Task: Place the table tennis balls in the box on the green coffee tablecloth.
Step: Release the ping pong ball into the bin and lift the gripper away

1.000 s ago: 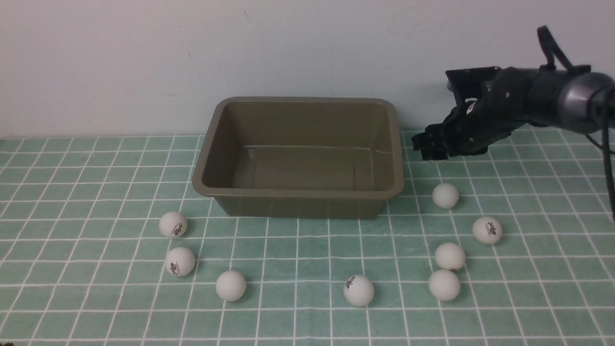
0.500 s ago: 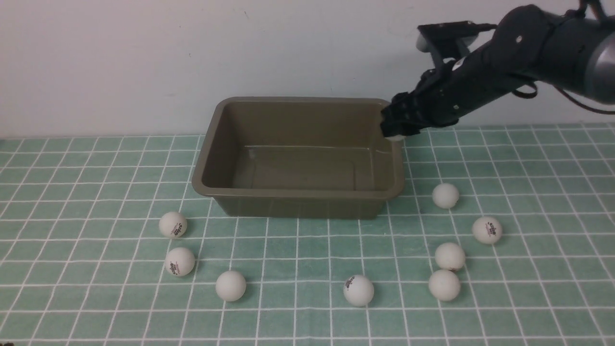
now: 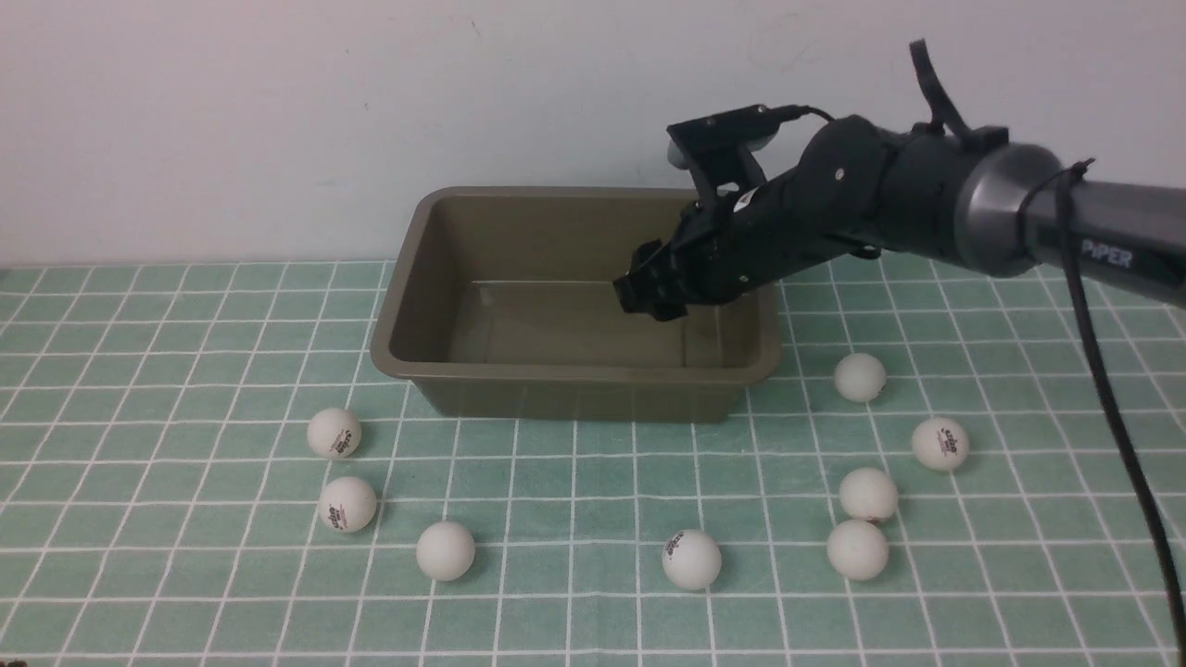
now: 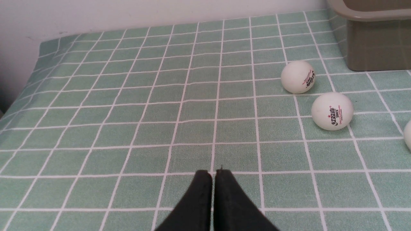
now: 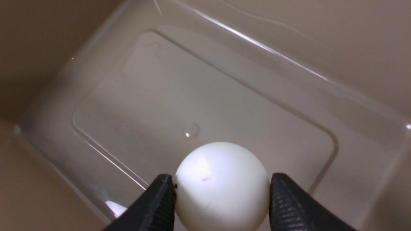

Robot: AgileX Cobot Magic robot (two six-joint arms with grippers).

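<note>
Nine table tennis balls (image 3: 334, 434), one box (image 3: 574, 376), one tablecloth (image 3: 167, 357)

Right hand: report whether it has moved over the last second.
Yes. The right hand moved leftward, from right of the box to over its inside, gripping a ball.

Box (image 3: 574, 398) on cloth (image 3: 167, 371); balls (image 3: 334, 434) on cloth: three at box's 8 o'clock, one at 5, four at 4; ninth ball (image 5: 221, 187) above box floor.
</note>
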